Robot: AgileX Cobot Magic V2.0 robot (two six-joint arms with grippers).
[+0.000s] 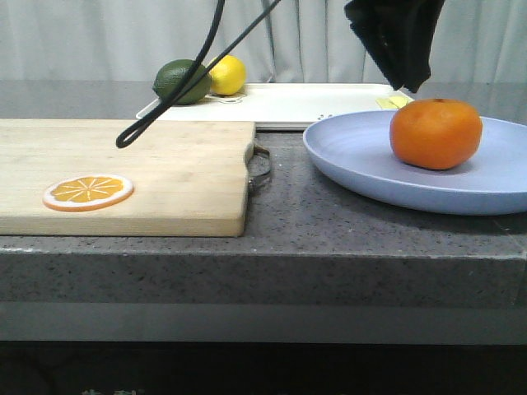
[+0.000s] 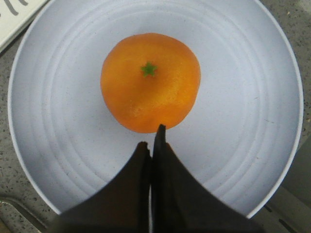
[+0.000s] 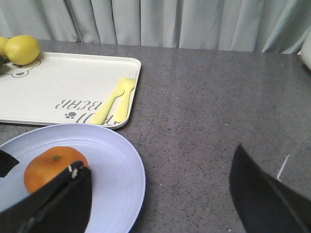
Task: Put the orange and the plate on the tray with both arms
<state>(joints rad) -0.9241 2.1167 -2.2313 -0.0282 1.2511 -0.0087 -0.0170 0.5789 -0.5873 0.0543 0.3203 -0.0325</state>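
Your orange (image 1: 436,132) sits near the centre of the plate (image 1: 362,160), which rests on the counter just in front of the tray (image 1: 305,103). Your left gripper (image 2: 152,141) hangs above the orange, fingers pressed together. At the plate's 3 o'clock edge, your right gripper (image 3: 160,187) is spread wide.

The flat cream-white rectangular tray (image 1: 288,103) lies at 12 o'clock behind the wide pale blue-lavender plate (image 1: 362,160), their rims just beside each other. The tray's middle is bare; a yellow lemon (image 1: 227,75) and a dark green round fruit (image 1: 179,81) crowd its far left corner. The round bright-orange fruit (image 1: 436,132) fills the plate's centre, with the closed left pincer (image 2: 151,143) hanging right above it. At the plate's 9 o'clock, a pale wooden cutting board (image 1: 165,173) blocks that side. In the right wrist view, grey speckled bench (image 3: 214,111) lies open beside plate and tray.
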